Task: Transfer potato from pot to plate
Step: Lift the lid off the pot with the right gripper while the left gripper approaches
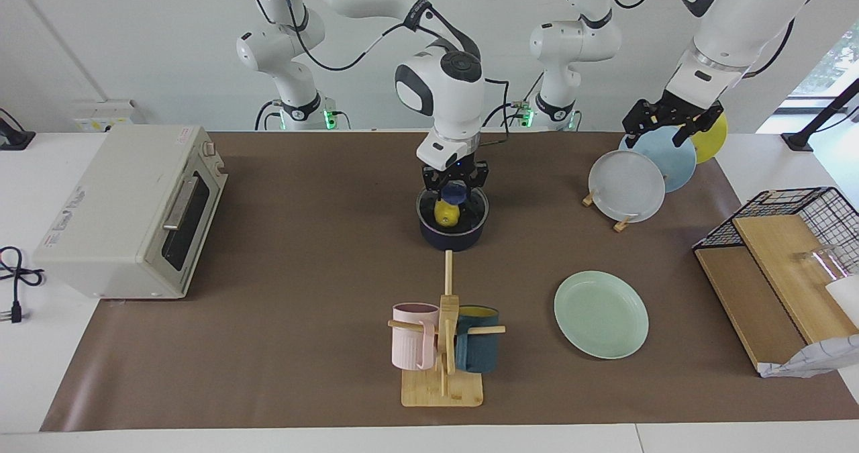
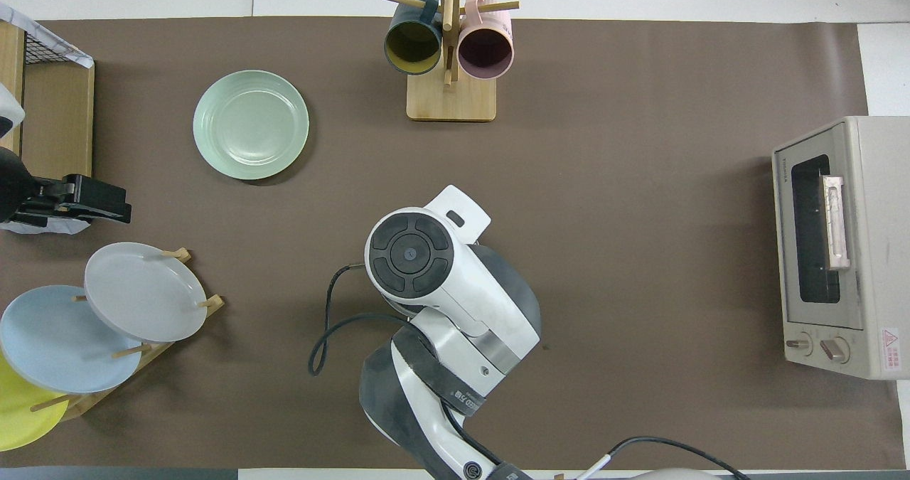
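hidden from overhead: the round dark navy pot (image 1: 452, 223) and the small bright yellow egg-shaped potato (image 1: 446, 213) are both covered by the right arm's white wrist housing (image 2: 419, 267); they show in the facing view only.
cut off: the left arm's body runs out of the frame edge in both views.
potato: stands inside the pot, mid-table, under the clear lid, below the fingers.
right gripper (image 1: 454, 188): lowered to the pot's clear lid, jaws closed on its blue knob; potato sits down inside the pot.
left gripper (image 1: 673, 123): waits over the wooden rack of upright plates (image 1: 627, 186), jaws spread wide, holding nothing.
pale mint-green round plate (image 1: 601, 314): flat on the brown mat, farther from the robots than the pot, toward the left arm's end, bare.
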